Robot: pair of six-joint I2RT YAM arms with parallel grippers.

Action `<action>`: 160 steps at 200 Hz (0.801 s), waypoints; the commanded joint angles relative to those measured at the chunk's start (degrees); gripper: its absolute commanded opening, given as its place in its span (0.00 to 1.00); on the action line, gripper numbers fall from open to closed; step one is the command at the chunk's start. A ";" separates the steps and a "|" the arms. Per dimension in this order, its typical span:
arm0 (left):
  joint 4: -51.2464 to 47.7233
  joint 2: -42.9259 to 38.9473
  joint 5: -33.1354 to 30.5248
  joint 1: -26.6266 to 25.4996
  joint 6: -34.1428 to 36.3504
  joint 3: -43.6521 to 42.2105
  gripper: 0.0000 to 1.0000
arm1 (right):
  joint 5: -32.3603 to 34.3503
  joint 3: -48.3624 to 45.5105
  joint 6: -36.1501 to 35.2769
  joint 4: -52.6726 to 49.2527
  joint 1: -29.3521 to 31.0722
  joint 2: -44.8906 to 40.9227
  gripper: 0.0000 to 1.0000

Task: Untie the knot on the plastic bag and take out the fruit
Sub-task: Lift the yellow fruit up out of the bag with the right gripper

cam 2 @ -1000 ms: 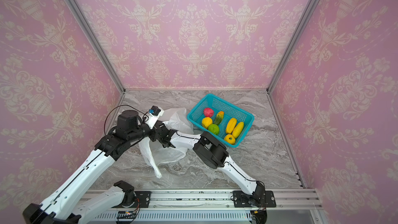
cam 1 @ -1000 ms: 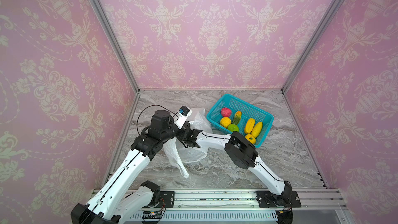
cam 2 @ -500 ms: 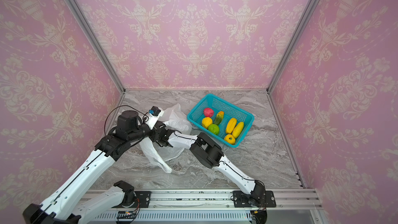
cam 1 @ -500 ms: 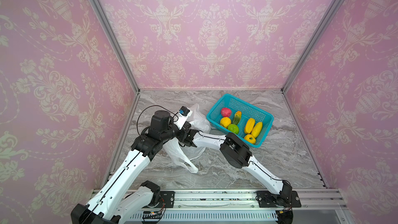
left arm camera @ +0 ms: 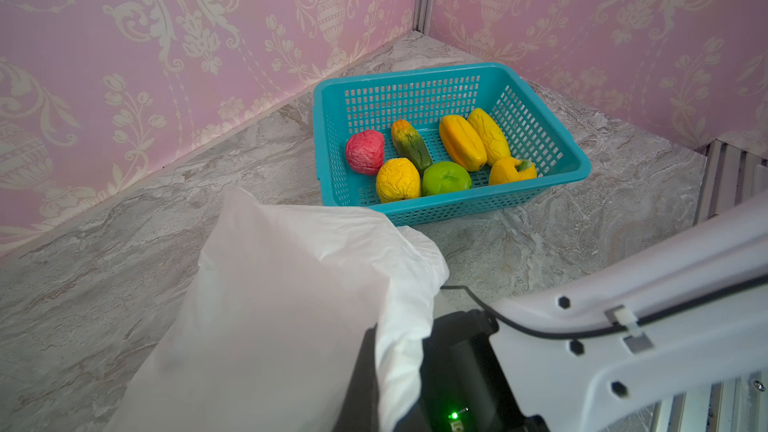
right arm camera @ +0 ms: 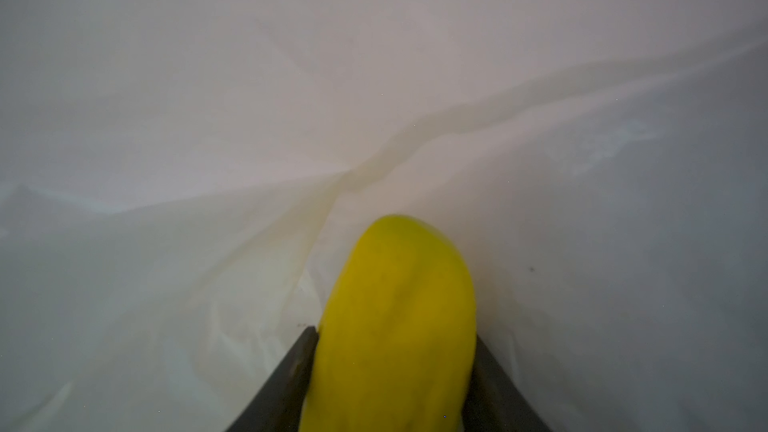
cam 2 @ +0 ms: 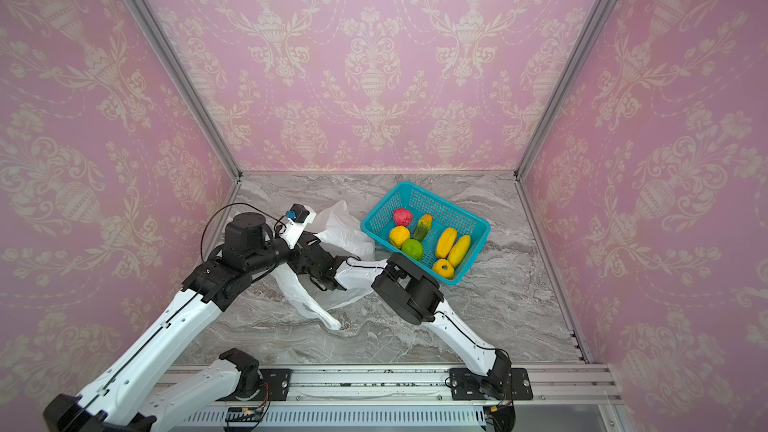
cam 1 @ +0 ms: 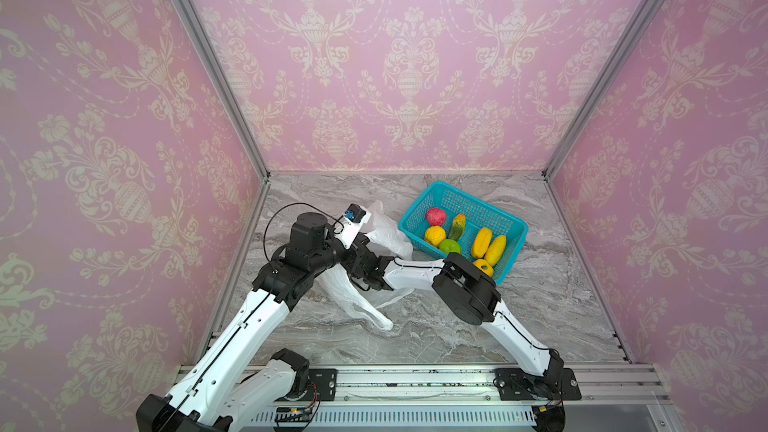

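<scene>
Both of my claws were at the plastic bag (cam 1: 390,230). My right claw (right arm camera: 394,332) was deep inside it, the two dark fingers (right arm camera: 291,371) about half closed and pressed against either side of a long yellow fruit (right arm camera: 395,284), so I had that fruit gripped between them. White plastic filled everything around it in the right wrist view. In both top views the bag hid that claw. Only my right arm (cam 1: 415,274) showed, stretched across the middle to the left and entering the bag's mouth.

My left claw (cam 1: 362,246) was clamped tight on the bag's upper edge and held it lifted off the marble table (cam 1: 457,326). The plastic draped over that claw in the left wrist view, so I could not see the pinch itself. Below my claws the bag hung down and trailed onto the table toward the near side.

That bag sat left of centre, just beside the teal basket (cam 1: 482,203), which stood at the far right of the table. Seven pieces lay in the basket:
- a pink-red fruit (cam 1: 436,216) and a long green-orange fruit (cam 1: 458,226) on the far side
- a round yellow fruit (cam 1: 434,236) touching a green fruit (cam 1: 450,246)
- a pair of yellow-orange fruits (cam 1: 481,242) lying side by side
- a small orange-yellow fruit (cam 1: 484,266) in the near corner
</scene>
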 commanded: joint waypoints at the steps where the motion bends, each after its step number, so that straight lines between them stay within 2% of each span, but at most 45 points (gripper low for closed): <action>1: -0.29 0.04 -2.71 -0.22 0.60 1.48 0.00 | 3.03 -8.20 -1.65 5.38 -0.84 -6.58 0.42; 46: -0.91 0.50 -6.49 -0.13 0.93 1.52 0.00 | 4.15 -23.74 -1.26 15.84 -1.16 -16.96 0.34; 80: -0.91 0.50 -7.39 -0.13 0.98 1.43 0.00 | 4.49 -34.72 -1.59 24.58 -1.35 -22.93 0.34; 121: -0.73 0.59 -6.51 -0.13 0.96 1.34 0.00 | 4.06 -39.22 -1.00 28.78 -1.40 -25.99 0.32; 160: -0.82 0.59 -6.77 -0.13 0.92 1.34 0.00 | -1.36 -41.89 -2.25 29.89 -1.41 -30.83 0.30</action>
